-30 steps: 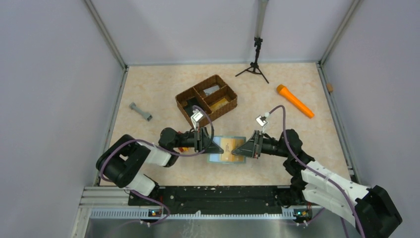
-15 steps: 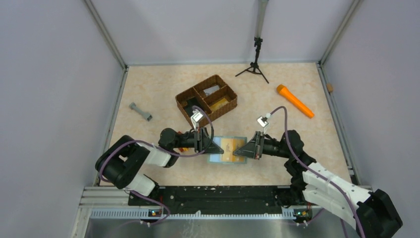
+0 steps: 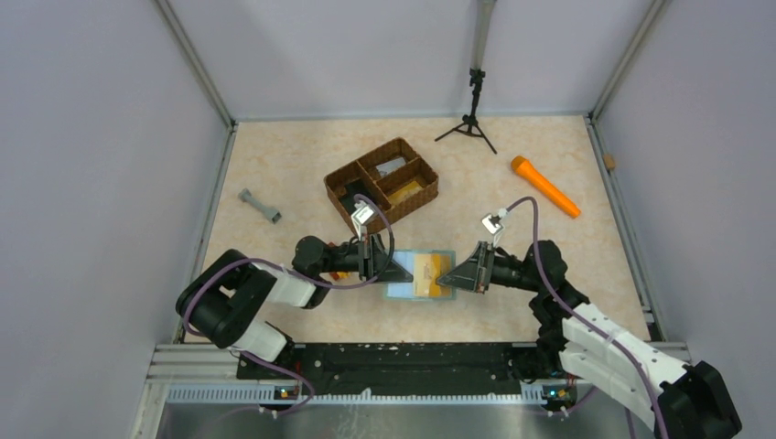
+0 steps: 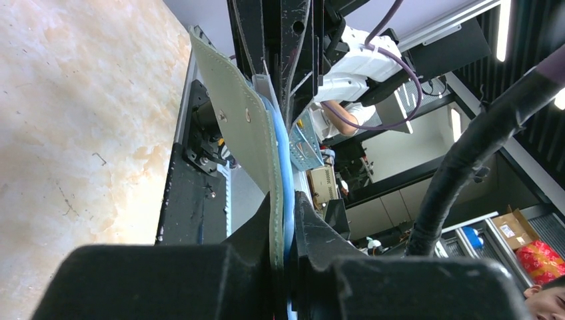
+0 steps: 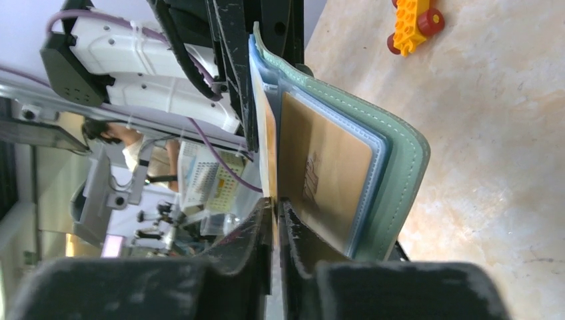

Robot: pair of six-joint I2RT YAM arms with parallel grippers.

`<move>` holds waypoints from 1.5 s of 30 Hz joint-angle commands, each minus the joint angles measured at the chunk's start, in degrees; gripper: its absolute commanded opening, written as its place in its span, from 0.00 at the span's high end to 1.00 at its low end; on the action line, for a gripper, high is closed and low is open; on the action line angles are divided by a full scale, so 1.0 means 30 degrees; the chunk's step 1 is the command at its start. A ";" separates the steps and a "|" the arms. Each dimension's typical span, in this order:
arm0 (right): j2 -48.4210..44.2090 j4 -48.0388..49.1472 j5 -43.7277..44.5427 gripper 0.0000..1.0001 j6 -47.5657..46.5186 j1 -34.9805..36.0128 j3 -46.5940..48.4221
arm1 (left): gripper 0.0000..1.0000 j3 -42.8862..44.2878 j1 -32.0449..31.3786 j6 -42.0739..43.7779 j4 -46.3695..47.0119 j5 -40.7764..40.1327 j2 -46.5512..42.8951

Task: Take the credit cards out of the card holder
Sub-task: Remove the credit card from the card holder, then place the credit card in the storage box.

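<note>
L gripper (image 3: 408, 273) is clamped on one cover of the flat grey-green folding card holder (image 5: 400, 160), which sits btw the two arms near the table's front edge. R gripper (image 3: 442, 279) is pinched tight on a thin orange-faced card (image 5: 269, 147) standing out of the holder's pale blue-clear pockets (a 2nd tan card (image 5: 326, 173) is tucked in the next pocket). A yellow toy block w/ red wheels (image 5: 413, 23) lies by the L arm.

Further back:
- brown woven three-part basket (image 3: 380, 183), w/ a pale grey flat card (image 3: 393, 166) in its far compartment
- grey dumbbell-shaped piece (image 3: 259, 206), off left
- orange cylindrical torch (image 3: 545, 187), off right
- black mini tripod (image 3: 473, 119), by the far wall

Vs a sec ago, the R gripper has backed off rightwards; holder and L gripper unmoved. Surface is a beige marbled tabletop (image 3: 293, 165), w/ plain grey walls on 3 sides.
</note>
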 commanded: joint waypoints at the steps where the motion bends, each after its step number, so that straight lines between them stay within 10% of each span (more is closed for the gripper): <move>1: -0.0065 0.1711 -0.0735 0.80 0.0237 -0.0240 -0.0240 | 1.00 0.0031 -0.0013 -0.0069 0.1995 -0.0298 -0.0480; 8: 0.1336 0.4294 -0.1221 0.67 0.1200 -0.0240 -0.0080 | 1.00 0.0311 -0.0283 -0.0264 0.2116 -0.0223 -0.0101; 14: 0.1666 0.3980 -0.1110 1.00 0.0886 -0.0254 0.0175 | 1.00 0.0591 -0.0418 -0.0228 0.2069 -0.0278 0.0139; 20: -0.0605 -0.1846 0.1221 1.00 -0.0848 -0.1595 0.0136 | 1.00 0.0835 0.1095 0.0618 -0.0745 -0.0266 -0.1060; 27: -0.3246 -0.4473 0.6088 1.00 -0.0681 -0.2231 0.0255 | 1.00 0.2427 0.4982 0.7291 -1.6742 -0.0389 -0.5953; 33: -0.1615 0.0526 0.9913 1.00 0.3049 -0.2203 -0.1108 | 1.00 0.6592 0.7204 1.3754 -3.0652 -0.5322 -1.0617; 45: 0.7303 0.1488 1.5736 1.00 0.5182 0.0096 0.4518 | 1.00 0.8604 1.2289 1.3785 -3.4076 -0.4965 -1.2840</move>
